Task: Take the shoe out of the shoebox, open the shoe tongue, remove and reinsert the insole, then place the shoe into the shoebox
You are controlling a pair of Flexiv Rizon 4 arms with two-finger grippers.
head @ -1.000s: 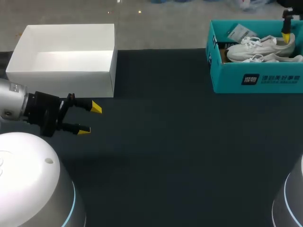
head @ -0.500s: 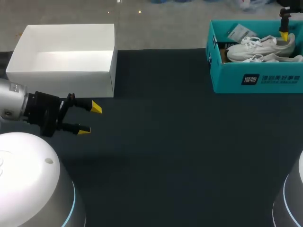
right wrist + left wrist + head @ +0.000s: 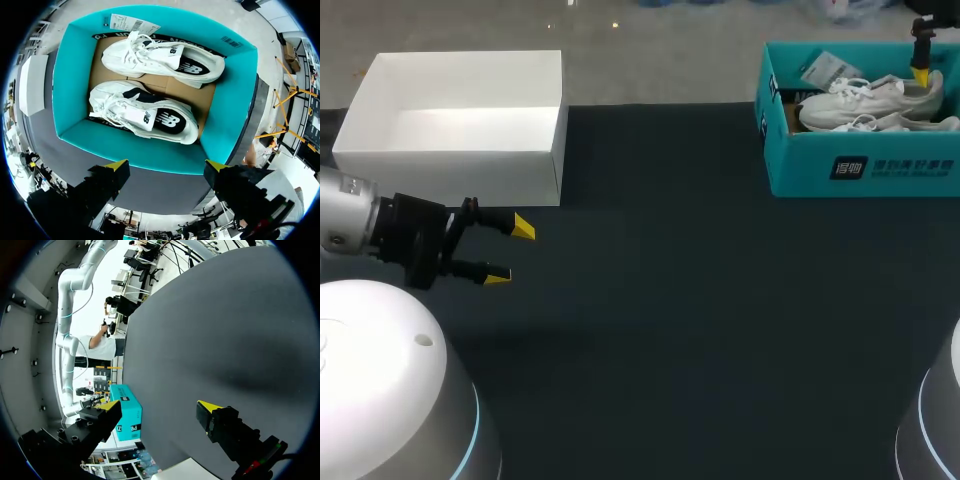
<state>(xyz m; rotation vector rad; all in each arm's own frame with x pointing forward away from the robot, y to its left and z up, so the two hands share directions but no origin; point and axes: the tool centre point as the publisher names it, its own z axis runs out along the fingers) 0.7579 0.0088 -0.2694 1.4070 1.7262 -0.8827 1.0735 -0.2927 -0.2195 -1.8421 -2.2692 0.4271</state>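
While two white lace-up sneakers (image 3: pixel 150 82) lie side by side in the teal cardboard shoebox (image 3: pixel 865 165), the right gripper (image 3: pixel 166 165) hangs spread above it.
Only the right wrist view shows both fingers (image 3: pixel 107 180), apart and touching nothing; the head view catches one. The left gripper (image 3: pixel 510 251), likewise spread and empty, hovers over the dark table (image 3: pixel 700 300) near a white open-topped box (image 3: pixel 460 150), well apart from the shoebox.

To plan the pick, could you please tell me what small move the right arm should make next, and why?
Probably lower the right gripper onto the nearer shoe. Its fingers stand open and empty above the shoebox, where that shoe lies untouched beside the other shoe.
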